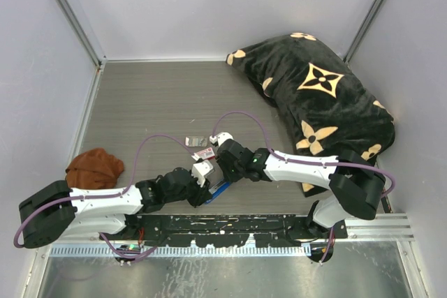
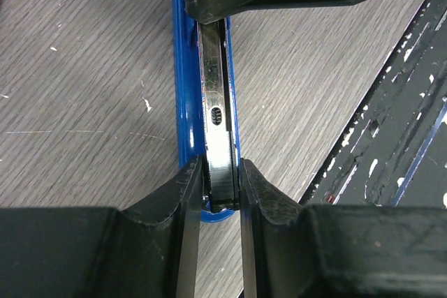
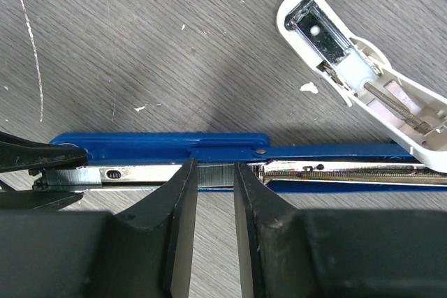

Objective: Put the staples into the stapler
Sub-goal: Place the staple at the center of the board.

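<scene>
Blue-bodied, the slim desk stapler [image 1: 219, 190] with a silver metal channel lay near the front edge of the grey wood-grain table [image 1: 154, 102], seen from above. From the left wrist, the left gripper [image 2: 221, 172] had its jaws pinched on the stapler's end. From the right wrist, the right gripper [image 3: 216, 181] clamped the small silvery-grey block of staples [image 3: 216, 172] sitting in that channel.

The counter [image 1: 160, 102] is grey wood-grain, scuffed and flecked with white; a black cushion [image 1: 321, 95] with tan flower motifs lies at its far right; a crumpled brown cloth [image 1: 96, 168] sits at the left edge; near the middle lie a red-and-white box [image 1: 204, 152] and an opened blue stapler [image 3: 160, 148]; a small greyish object [image 1: 194, 141] beside the box may be a packet.
</scene>
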Controlling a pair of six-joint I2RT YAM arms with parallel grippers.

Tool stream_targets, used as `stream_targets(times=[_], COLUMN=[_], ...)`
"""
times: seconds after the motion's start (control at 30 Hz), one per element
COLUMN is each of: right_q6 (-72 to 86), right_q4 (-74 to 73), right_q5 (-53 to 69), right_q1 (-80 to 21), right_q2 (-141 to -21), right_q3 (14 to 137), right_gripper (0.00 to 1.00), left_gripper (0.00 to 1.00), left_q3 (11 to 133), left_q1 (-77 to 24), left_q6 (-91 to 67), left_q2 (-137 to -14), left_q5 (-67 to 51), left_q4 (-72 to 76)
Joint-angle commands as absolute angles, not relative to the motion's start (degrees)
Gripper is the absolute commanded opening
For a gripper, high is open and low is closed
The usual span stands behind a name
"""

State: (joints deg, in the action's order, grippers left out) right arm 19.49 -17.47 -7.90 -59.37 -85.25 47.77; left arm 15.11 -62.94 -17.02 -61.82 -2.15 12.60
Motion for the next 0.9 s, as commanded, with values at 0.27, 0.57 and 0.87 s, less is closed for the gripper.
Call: stream_targets(times=[0.27, 0.57, 0.87], right_q6=[18.39, 19.71, 20.37], right_q4=[-18.07, -20.04, -20.81], right_q5=[-8.54, -10.44, -10.34], right_q1=[-59.19, -59.15, -59.18], right_q2=[-83.95, -81.26, -80.27], right_q3=[49.26, 49.74, 49.53], right_gripper=[0.17, 0.17, 0.17], left_gripper=[0.17, 0.16, 0.15], left_q3=[17.27, 17.4, 17.46], left_q1=[-63.46, -63.48, -63.46], left_q6=[-15.82, -15.82, -15.91], left_q2=[-61.71, -61.99, -61.84], left_q5=[-0.06, -0.13, -0.06], left_q4=[13.05, 12.93, 12.74])
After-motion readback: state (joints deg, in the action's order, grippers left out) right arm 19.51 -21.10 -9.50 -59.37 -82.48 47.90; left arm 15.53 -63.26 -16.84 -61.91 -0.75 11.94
